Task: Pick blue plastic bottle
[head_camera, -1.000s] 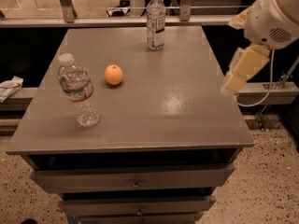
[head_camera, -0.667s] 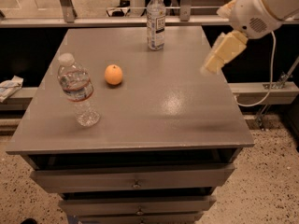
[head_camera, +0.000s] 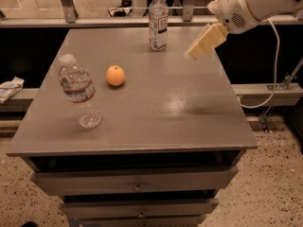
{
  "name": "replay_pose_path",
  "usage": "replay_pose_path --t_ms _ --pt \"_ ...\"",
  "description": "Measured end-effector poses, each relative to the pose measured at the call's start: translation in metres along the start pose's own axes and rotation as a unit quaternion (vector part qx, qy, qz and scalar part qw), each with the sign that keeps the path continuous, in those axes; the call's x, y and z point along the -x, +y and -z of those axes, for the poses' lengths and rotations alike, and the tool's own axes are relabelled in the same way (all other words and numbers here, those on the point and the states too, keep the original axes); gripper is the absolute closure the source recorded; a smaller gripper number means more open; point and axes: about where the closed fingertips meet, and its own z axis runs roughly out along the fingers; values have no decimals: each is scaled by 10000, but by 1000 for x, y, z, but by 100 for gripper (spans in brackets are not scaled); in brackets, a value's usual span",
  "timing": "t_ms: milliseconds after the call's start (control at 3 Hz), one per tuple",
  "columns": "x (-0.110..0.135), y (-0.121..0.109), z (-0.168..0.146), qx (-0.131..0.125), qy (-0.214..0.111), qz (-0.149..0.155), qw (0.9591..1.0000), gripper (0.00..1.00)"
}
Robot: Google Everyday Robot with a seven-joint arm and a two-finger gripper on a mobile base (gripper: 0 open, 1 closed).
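The blue plastic bottle (head_camera: 158,20) stands upright at the far edge of the grey table (head_camera: 142,108), slim and clear with a white cap and a blue-and-white label. My gripper (head_camera: 195,52) hangs in the air to the right of the bottle, over the table's far right part, a short way from it and not touching it. The white arm reaches in from the upper right corner.
A rounder clear bottle with a red-striped label (head_camera: 78,91) stands at the table's left. An orange (head_camera: 115,75) lies between the two bottles. Drawers (head_camera: 137,183) sit below the tabletop. A metal rail (head_camera: 142,18) runs behind the table.
My gripper has moved left, from off the table's right edge to over its far right part, nearer the blue plastic bottle. The objects have not moved.
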Motion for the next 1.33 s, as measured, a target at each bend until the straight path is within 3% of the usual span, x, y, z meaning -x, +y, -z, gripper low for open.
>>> replay_pose_path --t_ms 667,1000,1333 --pt "14 -4 -12 -23 -354 -187 9992 0" --pt "32 -38 -70 -294 -854 -681 9936 0" --pt "43 -74 -108 -629 -1236 -1077 9845 0"
